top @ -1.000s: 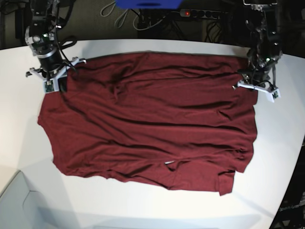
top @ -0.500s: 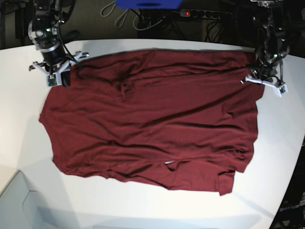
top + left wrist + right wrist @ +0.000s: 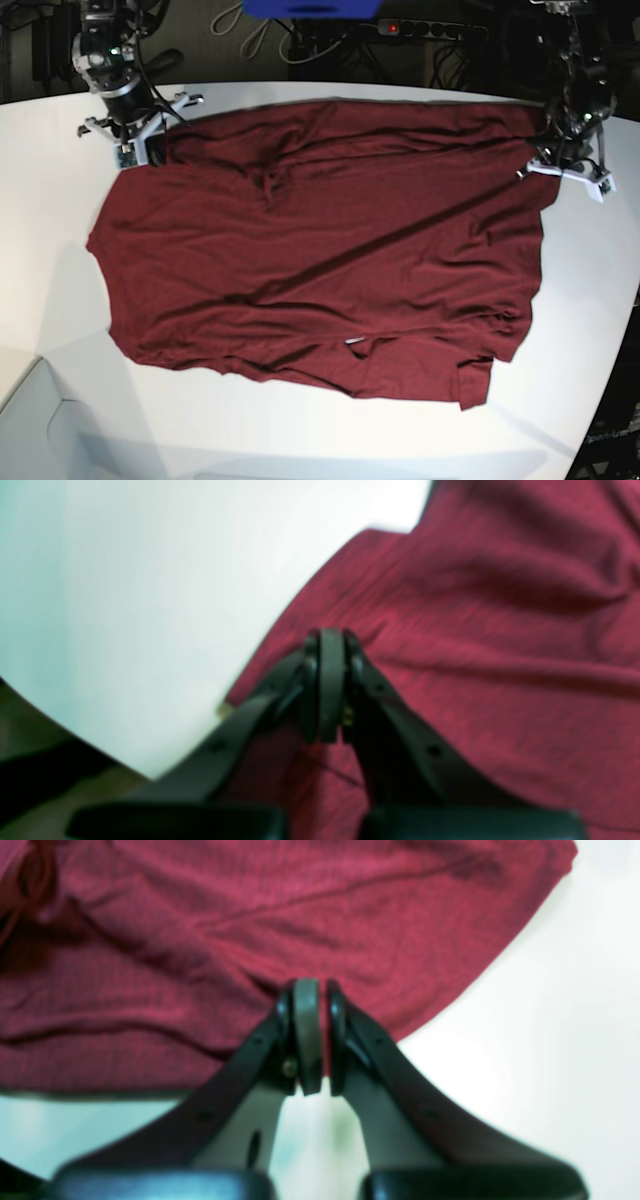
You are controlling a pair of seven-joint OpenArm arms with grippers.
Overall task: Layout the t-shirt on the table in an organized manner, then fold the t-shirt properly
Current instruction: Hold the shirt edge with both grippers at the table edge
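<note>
The dark maroon t-shirt [image 3: 320,240] lies spread wide over the white table [image 3: 40,200], wrinkled, with its near hem bunched. My right gripper [image 3: 140,150] is at the shirt's far left corner. In the right wrist view that gripper [image 3: 315,1005] is shut, with a strip of red cloth [image 3: 200,940] pinched between its pads. My left gripper [image 3: 557,160] is at the far right corner. The left wrist view shows the gripper [image 3: 327,645] shut over the shirt's edge [image 3: 500,630], beside bare table [image 3: 150,605].
Behind the table's far edge are a power strip with a red light [image 3: 420,28], loose cables [image 3: 250,35] and a blue object [image 3: 310,8]. The curved table edge [image 3: 625,330] runs close to the shirt's right side. The table rim [image 3: 75,725] is near my left gripper.
Both grippers have moved toward the far edge of the table, dragging the shirt's far corners with them. The far part of the cloth now lies tauter and further back.
</note>
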